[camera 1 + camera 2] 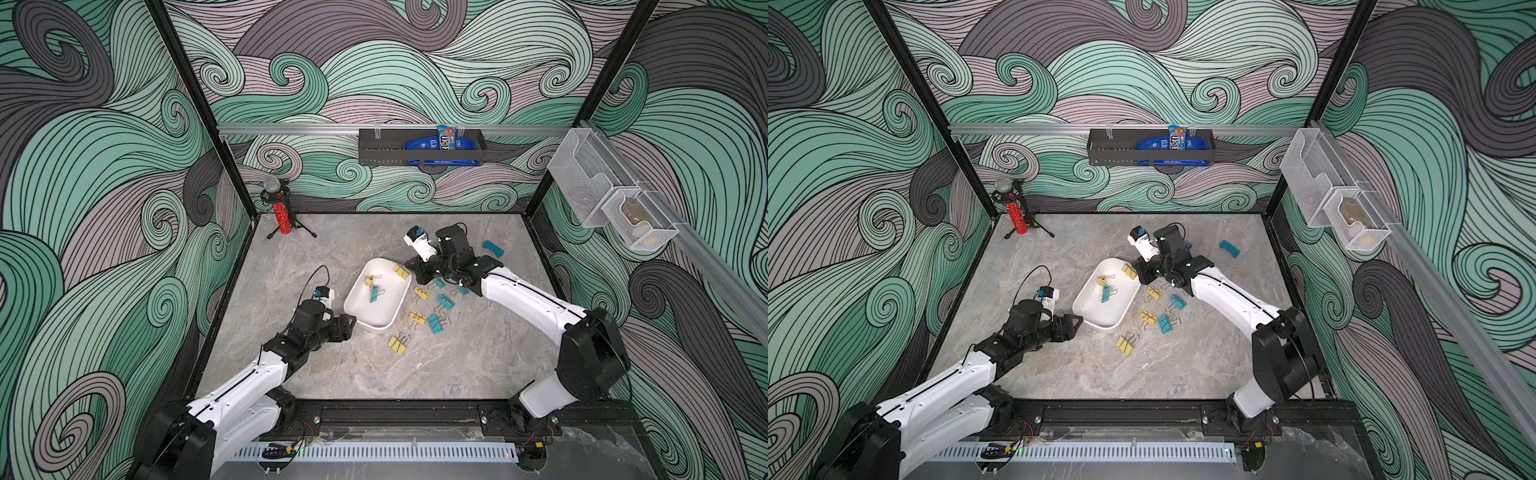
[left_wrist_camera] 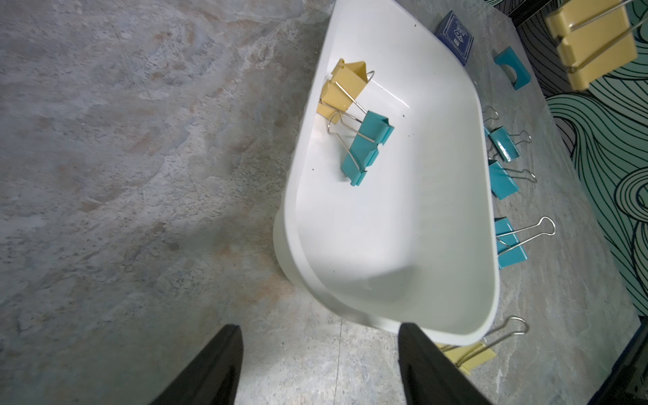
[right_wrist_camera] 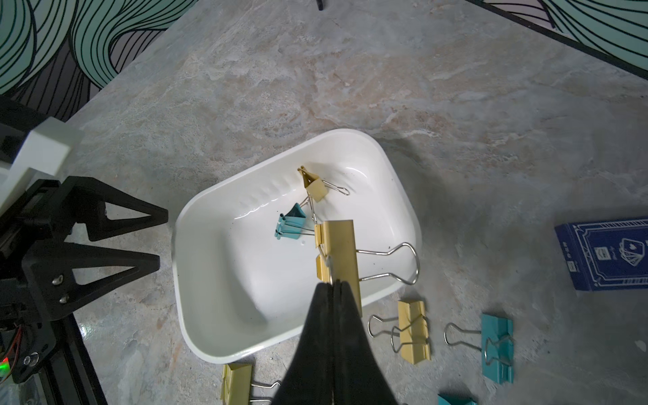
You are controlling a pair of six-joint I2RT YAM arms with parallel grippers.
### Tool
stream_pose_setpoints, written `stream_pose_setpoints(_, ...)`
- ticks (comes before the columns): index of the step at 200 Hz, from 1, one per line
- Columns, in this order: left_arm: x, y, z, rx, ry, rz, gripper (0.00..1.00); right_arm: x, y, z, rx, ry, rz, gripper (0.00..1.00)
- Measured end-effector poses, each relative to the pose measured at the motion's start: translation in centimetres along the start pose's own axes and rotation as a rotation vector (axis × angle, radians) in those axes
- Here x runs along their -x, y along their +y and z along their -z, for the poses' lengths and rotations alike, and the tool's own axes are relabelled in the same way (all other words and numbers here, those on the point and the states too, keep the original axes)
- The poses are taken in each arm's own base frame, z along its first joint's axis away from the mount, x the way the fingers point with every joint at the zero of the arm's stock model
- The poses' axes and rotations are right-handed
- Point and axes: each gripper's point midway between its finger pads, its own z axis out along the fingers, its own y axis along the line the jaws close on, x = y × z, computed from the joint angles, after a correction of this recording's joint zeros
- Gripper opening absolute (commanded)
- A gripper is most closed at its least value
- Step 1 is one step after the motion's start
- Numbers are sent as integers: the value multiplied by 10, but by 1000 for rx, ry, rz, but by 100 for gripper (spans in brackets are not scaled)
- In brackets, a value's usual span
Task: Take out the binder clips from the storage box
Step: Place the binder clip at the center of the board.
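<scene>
The white storage box lies mid-table in both top views. Inside it rest a yellow binder clip and a teal binder clip, their wire handles tangled. My right gripper is shut on another yellow binder clip, hanging over the box's far right rim. Several more clips, yellow and teal, lie on the table to the right of the box. My left gripper is open at the box's near left corner, one finger against the rim, with only table between the jaws.
A dark-blue card box and a curved teal piece lie behind my right arm. A red cylinder on a tripod stands at the back left. A black basket and mesh baskets hang on the walls.
</scene>
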Motion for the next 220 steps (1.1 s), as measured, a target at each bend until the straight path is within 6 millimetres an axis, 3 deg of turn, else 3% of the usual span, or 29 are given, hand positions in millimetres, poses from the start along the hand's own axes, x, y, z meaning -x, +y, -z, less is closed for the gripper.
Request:
stream_pose_setpoints(59,2,-1,1,-1,-8,-1,73,-13,-48,6,-66,-1,-115,0)
stream_pose_setpoints(103,2,0,1,2,-9,-1,73,-26,-72,-15,-77,45,-165,0)
stream_pose_setpoints(138,2,0,1,3,-9,-1,73,-29,-83,-30,-78,66,-185,0)
stream_pose_setpoints(220,1,1,1,5,-6,0,73,-33,-90,-39,-69,73,-206,0)
